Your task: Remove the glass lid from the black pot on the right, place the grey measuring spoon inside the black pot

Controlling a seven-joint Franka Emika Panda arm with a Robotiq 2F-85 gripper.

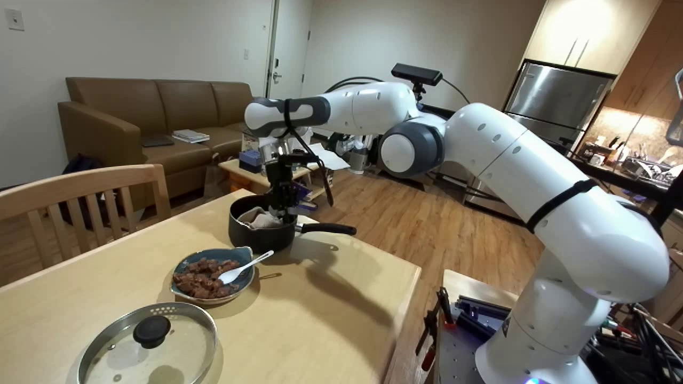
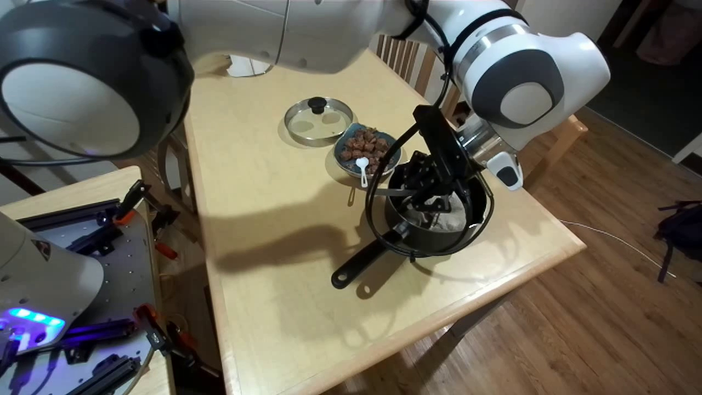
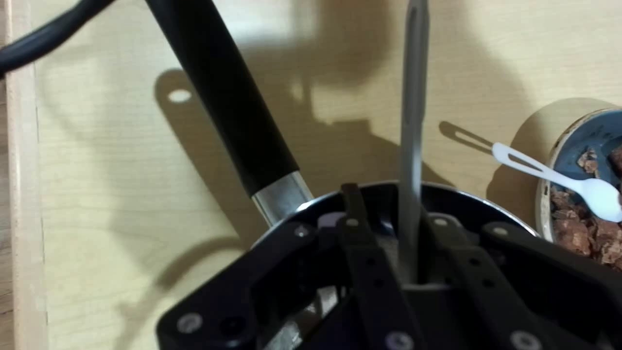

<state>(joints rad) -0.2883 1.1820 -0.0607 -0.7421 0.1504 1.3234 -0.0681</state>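
Note:
The black pot (image 1: 261, 237) stands near the table corner, also in an exterior view (image 2: 433, 240), its lid off. The glass lid (image 1: 152, 330) lies flat on the table with its knob up; it also shows in an exterior view (image 2: 319, 125). My gripper (image 1: 283, 213) points down into the pot. In the wrist view my fingers (image 3: 388, 199) stand apart. The slim handle of the grey measuring spoon (image 3: 413, 107) runs between them, close to the right finger, with a gap to the left one. This handle sticks out over the pot rim (image 2: 390, 192); its bowl is hidden.
A blue dish (image 1: 184, 261) of brown chunks with a white spoon (image 1: 235, 273) stands between pot and lid. A light cloth-like thing (image 1: 259, 218) is in the pot. The pot handle (image 2: 362, 262) juts out over the table (image 2: 274, 307). A chair (image 1: 80, 186) is behind the table.

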